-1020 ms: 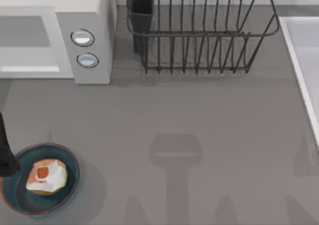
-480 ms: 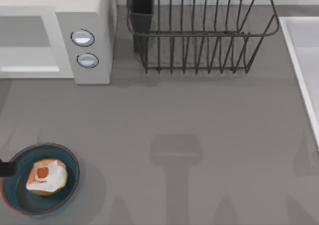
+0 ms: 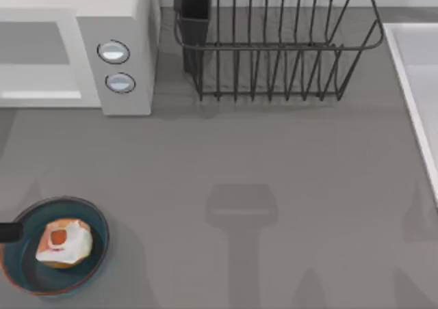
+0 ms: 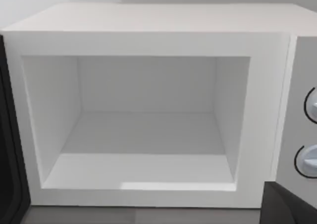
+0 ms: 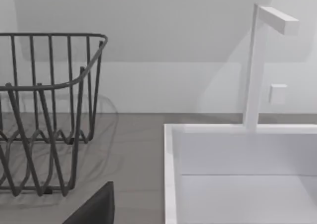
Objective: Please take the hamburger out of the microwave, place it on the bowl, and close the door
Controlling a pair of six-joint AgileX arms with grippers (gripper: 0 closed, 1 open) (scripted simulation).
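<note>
Hamburger (image 3: 63, 243) is seated in the bowl (image 3: 96, 258); microwave (image 4: 148, 40) cavity gapes empty ahead of the left fingers, whose state cannot be told. Door (image 4: 9, 149) is judged stiff, light, best pushed at its outer edge.

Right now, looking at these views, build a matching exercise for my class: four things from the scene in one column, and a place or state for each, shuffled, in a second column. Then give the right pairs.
Column 1
1. hamburger
2. microwave
3. dish rack
4. sink

Column 2
A. dark wire, right of the microwave
B. cavity bare
C. white basin at the table's right edge
D. sitting in the bowl

Pairs: 1-D, 2-B, 3-A, 4-C
</note>
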